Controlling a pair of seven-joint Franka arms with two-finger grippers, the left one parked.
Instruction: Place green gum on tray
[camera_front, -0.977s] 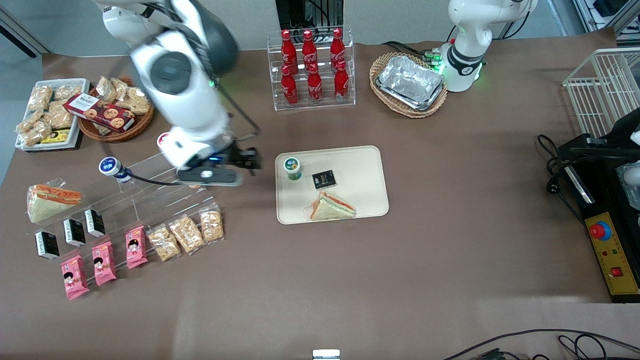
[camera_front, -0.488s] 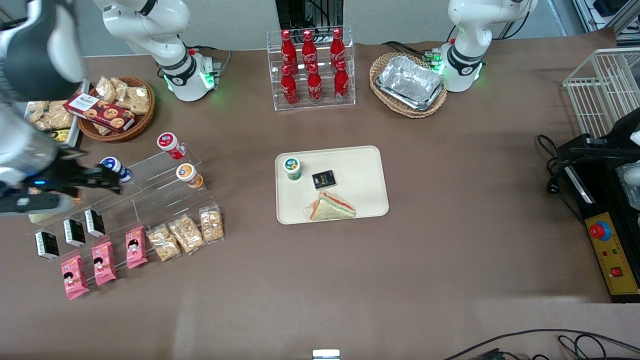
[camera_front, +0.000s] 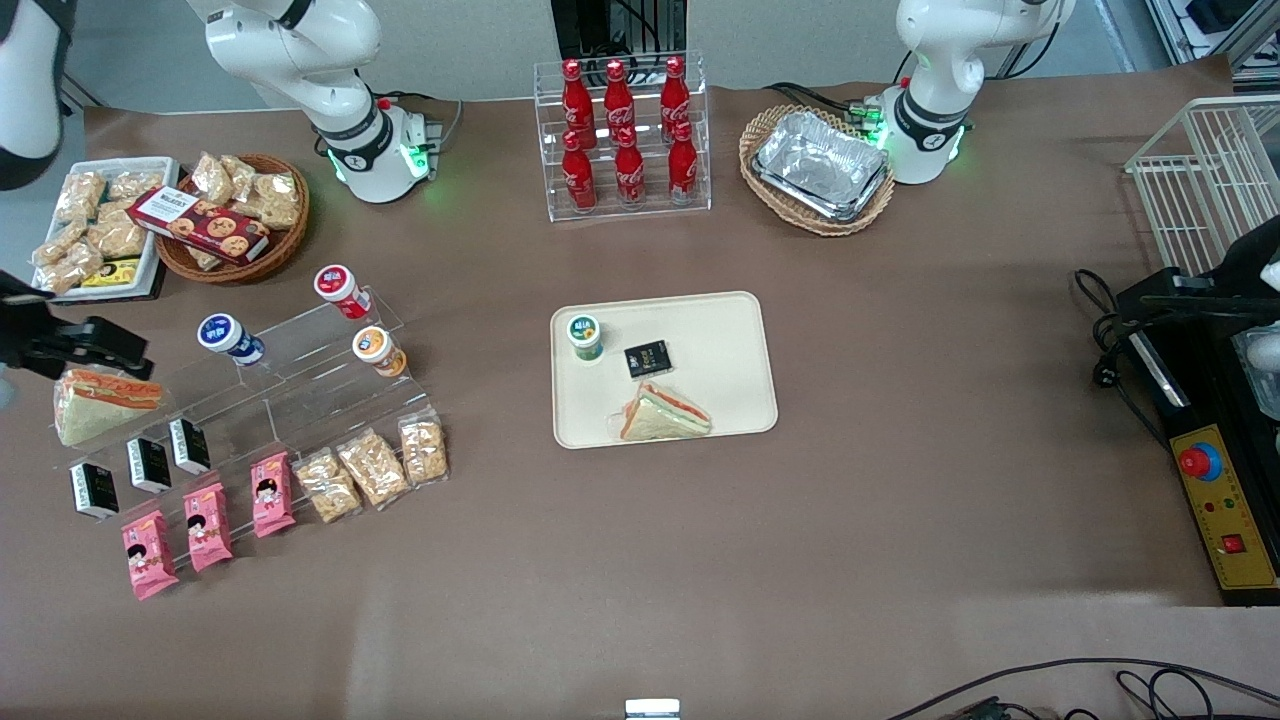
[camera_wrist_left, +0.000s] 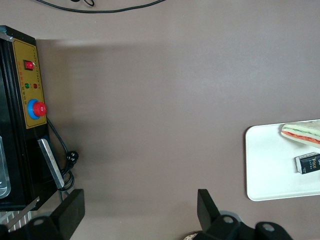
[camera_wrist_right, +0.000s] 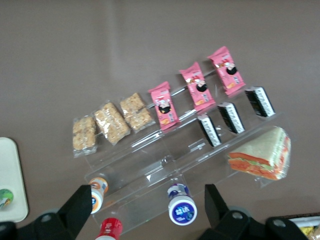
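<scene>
Since the green gum (camera_front: 584, 336) stands upright on the tray (camera_front: 725, 345), in the tray's corner farthest from the front camera and toward the working arm's end, the placing looks done. A black packet (camera_front: 647, 359) lies just beside it, and a wrapped sandwich (camera_front: 665, 413) lies nearer the camera on the same tray.

The tool (camera_front: 75, 345) hangs well apart from all this, at the working arm's end of the worktop (camera_front: 900, 500), above the clear stepped stand (camera_front: 300, 375). In the right wrist view its fingers (camera_wrist_right: 80, 200) are spread wide with nothing between them.

I judge the step in hand to be the retreat after release. The next move calls for little: hold the arm high enough to clear the blue-lidded canister (camera_front: 228, 335) and orange-lidded canister (camera_front: 375, 350) on the stand.
</scene>
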